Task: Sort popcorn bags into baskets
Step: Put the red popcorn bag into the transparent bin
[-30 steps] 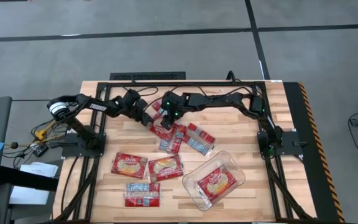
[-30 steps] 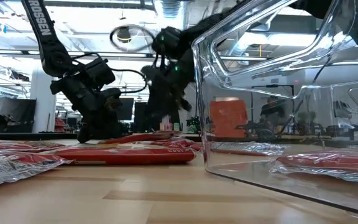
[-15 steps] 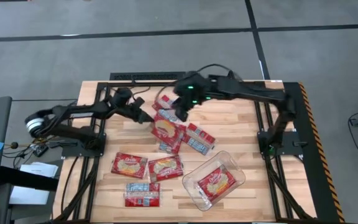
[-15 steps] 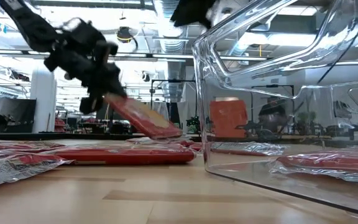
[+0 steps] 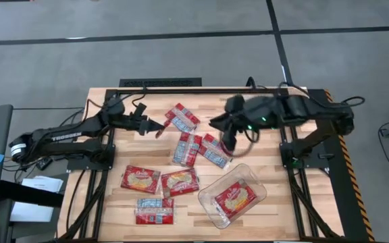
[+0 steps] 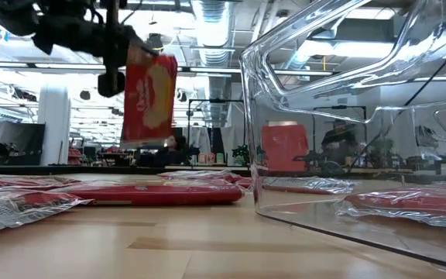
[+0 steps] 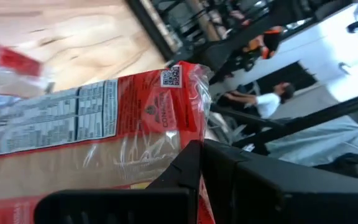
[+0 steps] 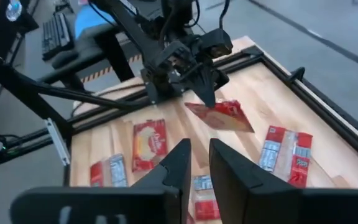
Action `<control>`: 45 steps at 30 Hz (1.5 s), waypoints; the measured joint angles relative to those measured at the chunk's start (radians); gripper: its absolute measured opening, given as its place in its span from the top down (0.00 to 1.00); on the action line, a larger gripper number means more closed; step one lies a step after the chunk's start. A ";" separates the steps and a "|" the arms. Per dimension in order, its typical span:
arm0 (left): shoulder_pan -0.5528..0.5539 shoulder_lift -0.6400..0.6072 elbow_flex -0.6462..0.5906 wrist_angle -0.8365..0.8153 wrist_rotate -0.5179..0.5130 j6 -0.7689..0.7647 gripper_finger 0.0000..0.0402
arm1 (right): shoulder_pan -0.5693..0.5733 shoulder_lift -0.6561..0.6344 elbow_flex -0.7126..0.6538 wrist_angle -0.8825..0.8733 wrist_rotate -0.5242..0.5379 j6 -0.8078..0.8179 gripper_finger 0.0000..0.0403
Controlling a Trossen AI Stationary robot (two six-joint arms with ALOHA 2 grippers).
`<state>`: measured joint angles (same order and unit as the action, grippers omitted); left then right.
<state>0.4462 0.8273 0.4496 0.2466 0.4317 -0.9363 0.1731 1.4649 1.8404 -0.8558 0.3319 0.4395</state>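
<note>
**Popcorn sort: one packet in the tub, one in the air, six on the table**

Landmark: clear plastic tub (image 5: 232, 196), set at an angle near the front edge of the wooden table (image 5: 262, 145).

- Item 1, sorted: one red popcorn packet (image 5: 234, 198) lies flat inside the tub. Nothing else is in it.
- Item 2, in hand: left gripper (image 5: 151, 125), far across the table from the tub toward the back left, is clamped on a lifted packet (image 6: 149, 96), which hangs clear of the table with its yellow picture side showing in the low view. The left wrist view shows its printed panel side right against the fingers (image 7: 194, 168).
- Items 3–5, unsorted: a loose group of three packets (image 5: 186, 149) just behind the tub, two of them overlapping, with the third (image 5: 182, 116) farther back.
- Items 6–8, unsorted: two picture-side packets (image 5: 180, 182) beside the tub on its left, and one panel-side packet (image 5: 155, 210) in front of them.
- Right gripper (image 5: 225, 137): above the table behind the tub, holding nothing, fingers close together with a narrow gap.

Progress estimate: early. One of eight is placed; the lifted packet looks like the second, six remaining.
</note>
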 joint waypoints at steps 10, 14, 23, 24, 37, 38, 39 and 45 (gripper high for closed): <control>-0.269 -0.056 0.082 0.014 -0.166 -0.054 1.00 | 0.217 -0.013 0.000 -0.003 0.213 0.110 0.82; -0.416 -0.021 0.164 0.012 -0.307 -0.029 1.00 | 0.277 -0.013 0.000 -0.004 0.249 0.158 0.82; -0.692 0.163 0.385 0.015 -0.620 0.038 1.00 | 0.390 -0.033 -0.001 -0.001 0.303 0.188 0.82; -0.715 0.193 0.412 0.018 -0.654 0.044 1.00 | 0.400 -0.036 -0.001 0.001 0.303 0.186 0.82; -0.857 0.694 0.726 0.071 -0.821 -0.027 1.00 | 0.581 -0.116 -0.001 -0.004 0.303 0.180 0.82; -0.861 0.740 0.758 0.087 -0.818 -0.028 1.00 | 0.597 -0.121 -0.001 -0.004 0.304 0.178 0.82; -0.862 0.781 0.789 0.092 -0.813 -0.027 1.00 | 0.613 -0.125 -0.001 -0.004 0.305 0.178 0.82; -0.858 1.011 0.980 0.092 -0.805 -0.029 1.00 | 0.701 -0.129 -0.001 -0.003 0.390 0.178 0.82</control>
<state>-0.4115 1.8382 1.4301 0.3389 -0.3733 -0.9653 0.8744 1.3356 1.8393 -0.8589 0.7221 0.6178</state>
